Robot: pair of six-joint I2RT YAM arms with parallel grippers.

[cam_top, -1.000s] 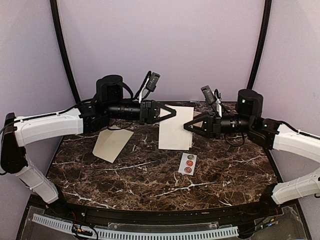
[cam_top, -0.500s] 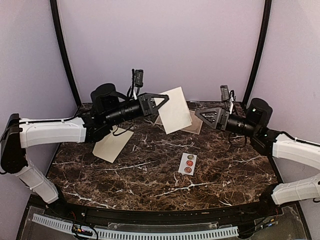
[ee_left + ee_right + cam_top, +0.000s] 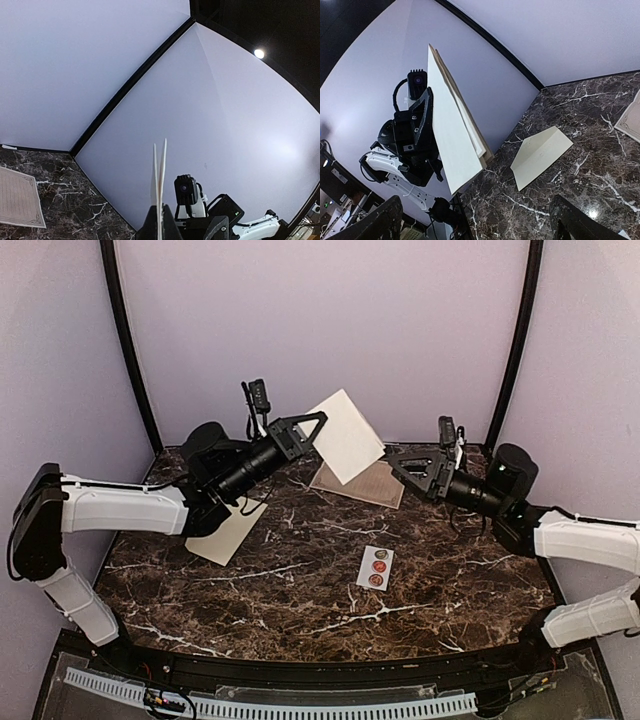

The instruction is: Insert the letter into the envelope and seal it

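The dark marble table (image 3: 300,580) fills the lower half of the top view, with both arms reaching over its far side. The left arm (image 3: 120,508) slants upward and the right arm (image 3: 590,540) comes in from the other side, facing it.

The envelope (image 3: 345,435) is in the air above the far middle of the table, clear of the surface and tilted, one corner pointing down. The left gripper (image 3: 318,420) is clamped tight on its edge. The right wrist view shows the paper layers parting slightly along one edge.

Below it a tan bordered sheet (image 3: 368,483) lies flat on the marble. A folded cream paper (image 3: 225,530) lies under the left arm, well apart from the tan sheet. A small white sticker strip (image 3: 376,567) with round dots lies near the table's middle.

The right gripper (image 3: 393,458) hangs just beside the envelope's lower corner, its jaws spread wide with nothing between them
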